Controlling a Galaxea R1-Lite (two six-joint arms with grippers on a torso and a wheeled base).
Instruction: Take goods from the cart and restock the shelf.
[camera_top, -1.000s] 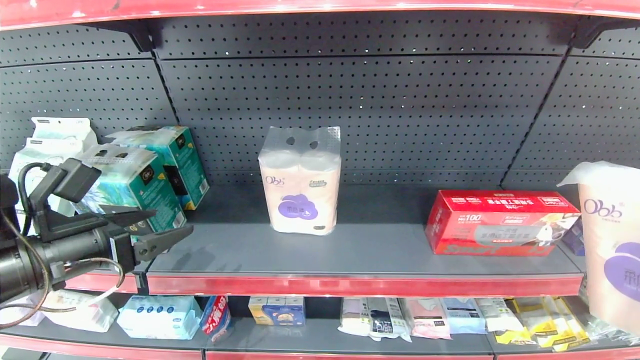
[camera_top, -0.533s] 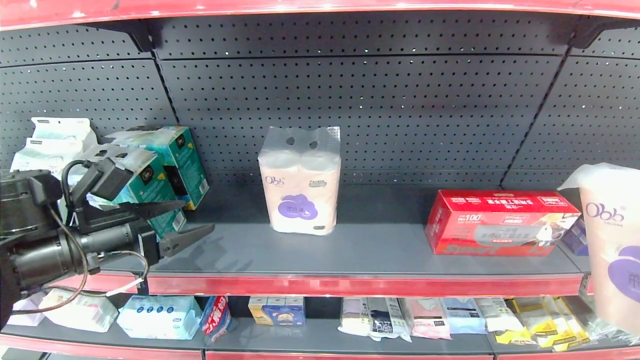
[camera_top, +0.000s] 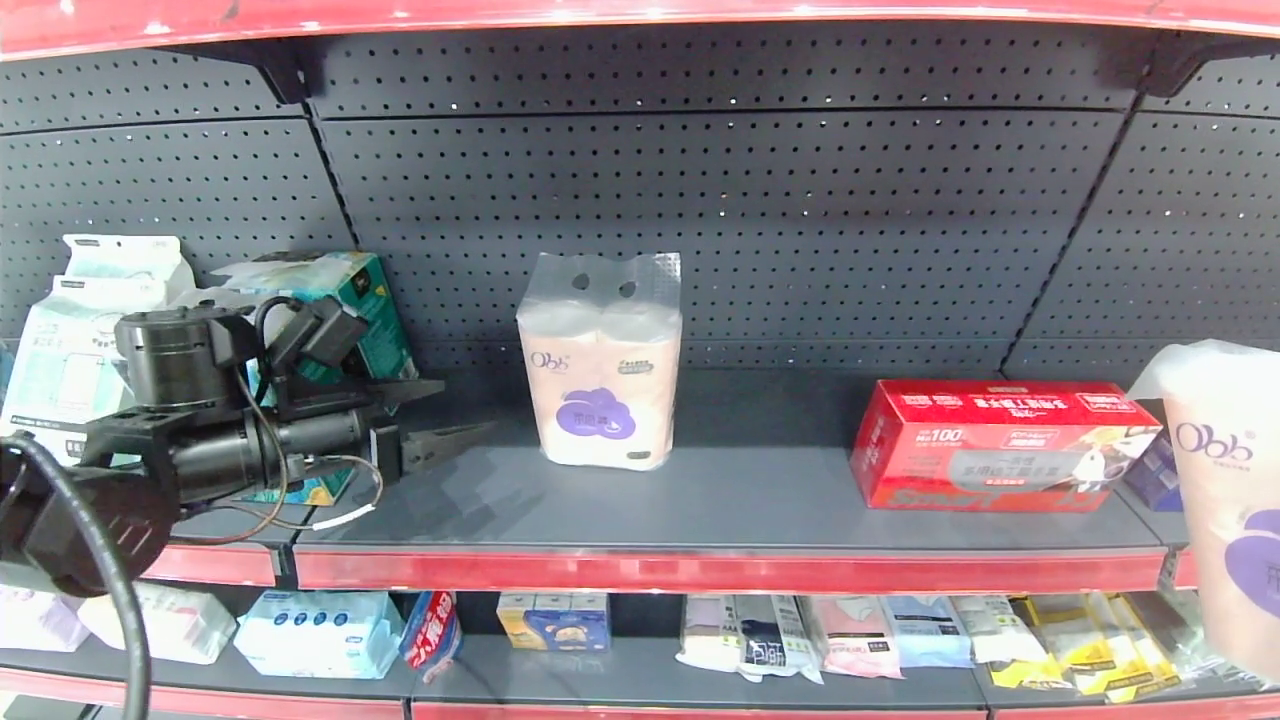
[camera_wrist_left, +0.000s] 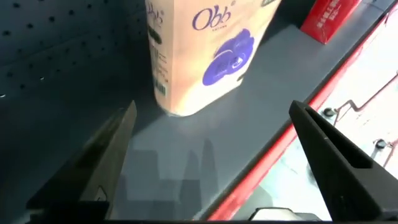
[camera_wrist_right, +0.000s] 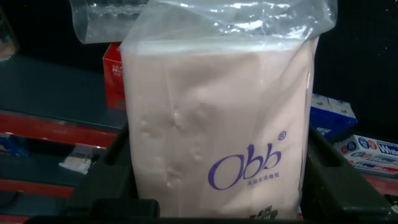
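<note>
in the last second our left gripper (camera_top: 462, 408) has swung up and inward over the dark grey metal shelf board with the red front lip (camera_top: 700, 505). it has drawn away from the green tissue packs (camera_top: 372, 300) now behind it, and its tips have closed much of the gap to the standing pack of peach toilet rolls in clear plastic (camera_top: 600, 365). that standing pack has not shifted. the second pack of peach toilet rolls in clear plastic (camera_top: 1228, 500), carried by our right gripper (camera_wrist_right: 217, 186), has sunk slightly. we judge that this carried pack is not yet shelved, and that the left arm is heading for the standing pack, perhaps to steady or nudge it and make room.

the left arm lies almost level along the shelf, its fingers pointing at the standing pack, which is straight ahead of the tips, near but apart. the fingers are spread wide with nothing between them. the right gripper's fingers press on both sides of the carried pack, holding it upright off the shelf, with the long red cardboard box (camera_top: 1000, 445) beyond it on the board.
</note>
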